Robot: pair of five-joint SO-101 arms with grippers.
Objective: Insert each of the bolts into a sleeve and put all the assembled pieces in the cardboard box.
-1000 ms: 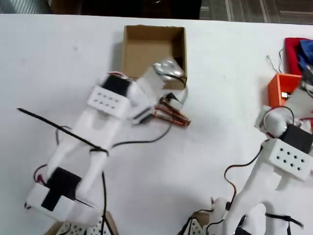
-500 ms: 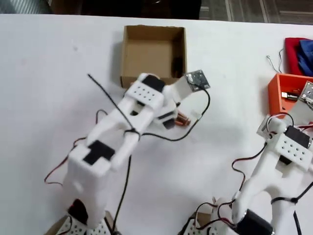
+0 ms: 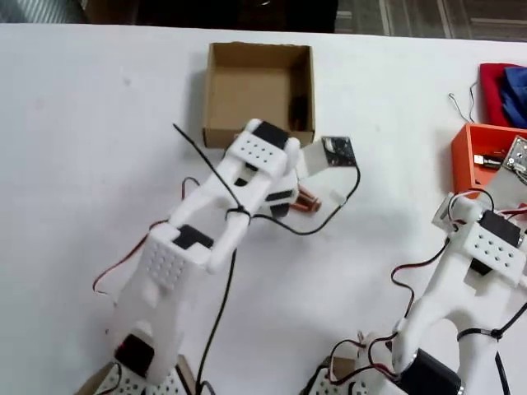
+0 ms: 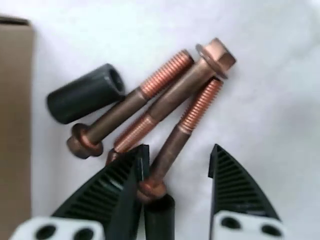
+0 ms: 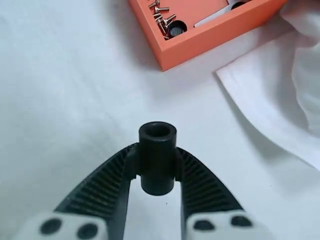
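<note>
1. The left hand was released, its fingers spread astride the lower end of one of three copper bolts, which lay fanned on the white counter.
2. A loose black sleeve lay against one bolt, near the cardboard box.
3. The right hand was grasping a second sleeve upright, above the counter and near an orange tray.
</note>
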